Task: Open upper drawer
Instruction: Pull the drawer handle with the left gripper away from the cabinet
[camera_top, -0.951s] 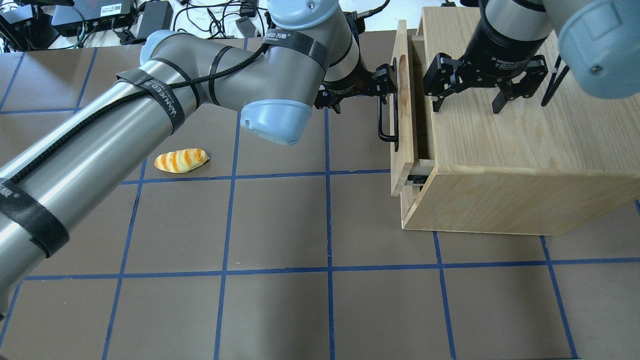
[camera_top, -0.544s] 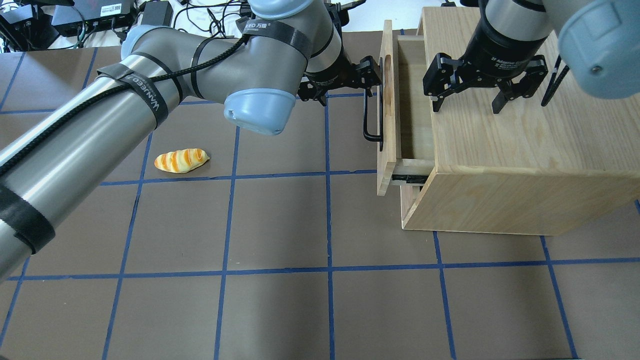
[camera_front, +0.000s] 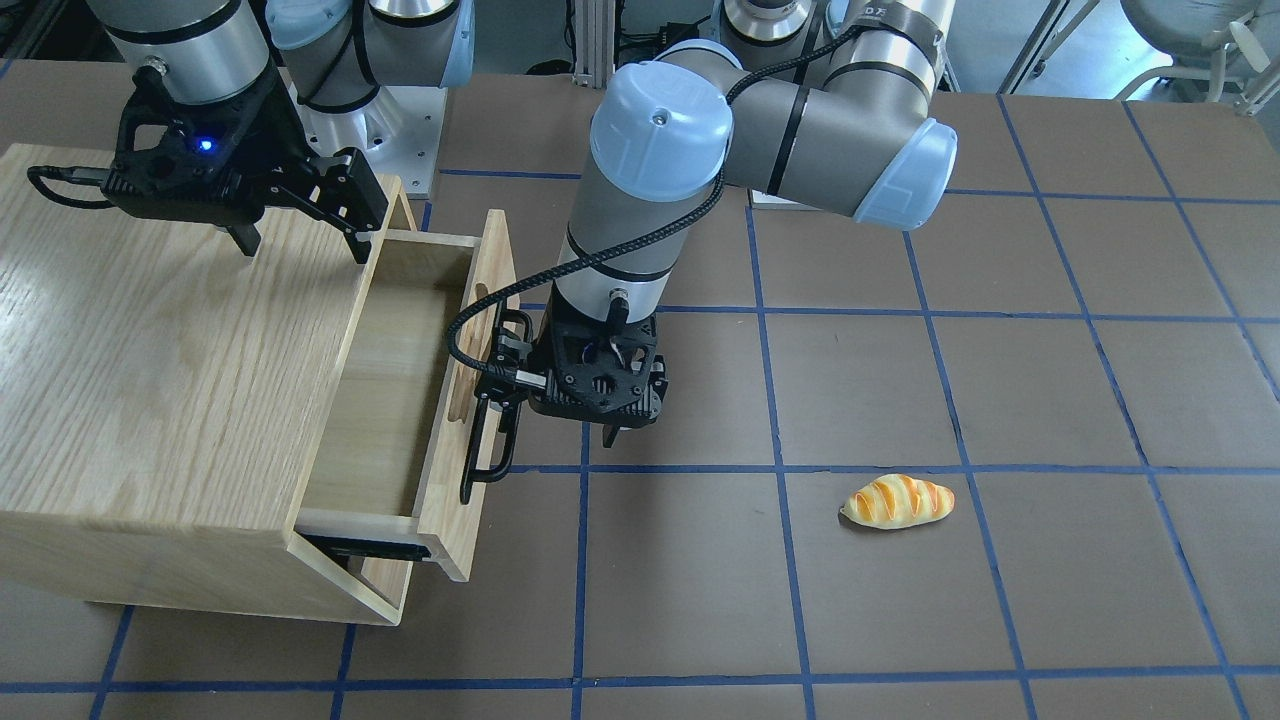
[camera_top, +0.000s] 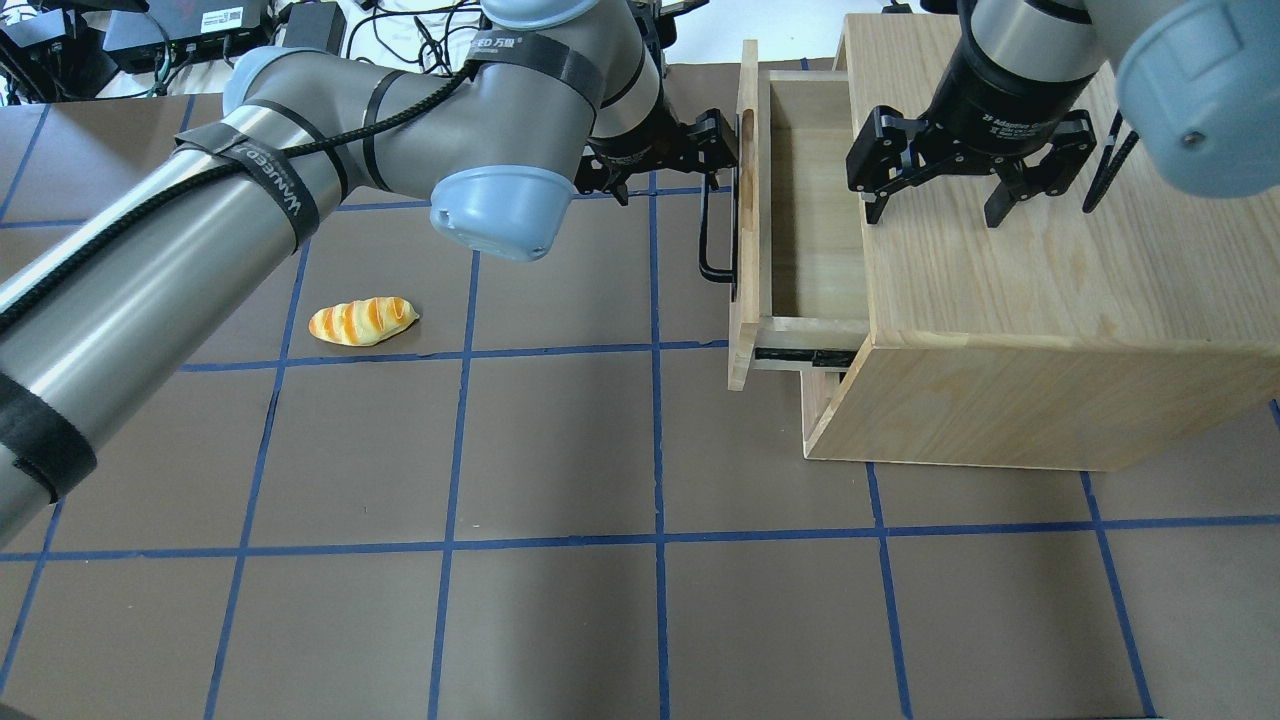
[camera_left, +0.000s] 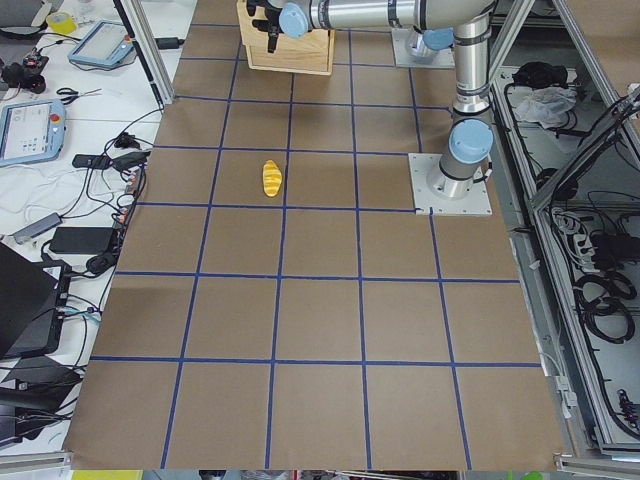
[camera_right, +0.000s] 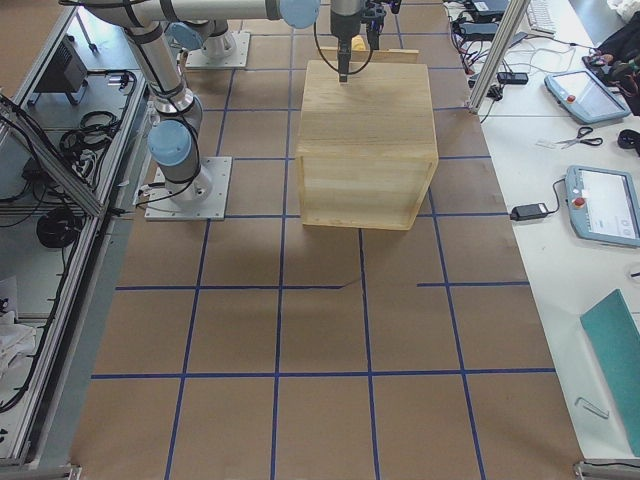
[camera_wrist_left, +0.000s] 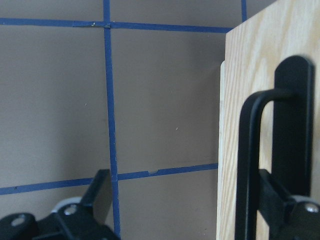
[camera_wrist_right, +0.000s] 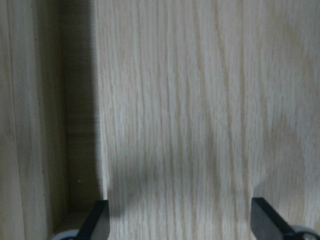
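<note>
The upper drawer (camera_top: 815, 210) stands well out of the oak cabinet (camera_top: 1050, 300), and its inside shows bare. Its front panel (camera_front: 470, 400) carries the black bar handle (camera_top: 712, 230). My left gripper (camera_top: 670, 170) is open. In the left wrist view (camera_wrist_left: 190, 200) one of its fingers (camera_wrist_left: 280, 200) sits hooked behind the handle (camera_wrist_left: 250, 165), and the other finger (camera_wrist_left: 100, 190) hangs free over the mat. My right gripper (camera_top: 930, 205) is open, tips down on the cabinet top near the drawer opening; it also shows in the right wrist view (camera_wrist_right: 180, 225).
A striped bread roll (camera_top: 362, 321) lies on the brown mat, away from the drawer; it also shows in the front-facing view (camera_front: 898, 501). The handle-less lower panel (camera_top: 818, 400) sits flush under the drawer. Cables and boxes lie beyond the far table edge.
The drawer has slid further out of the cabinet, towards the overhead view's left, with my left gripper moving along with the handle. My right gripper has not moved.
</note>
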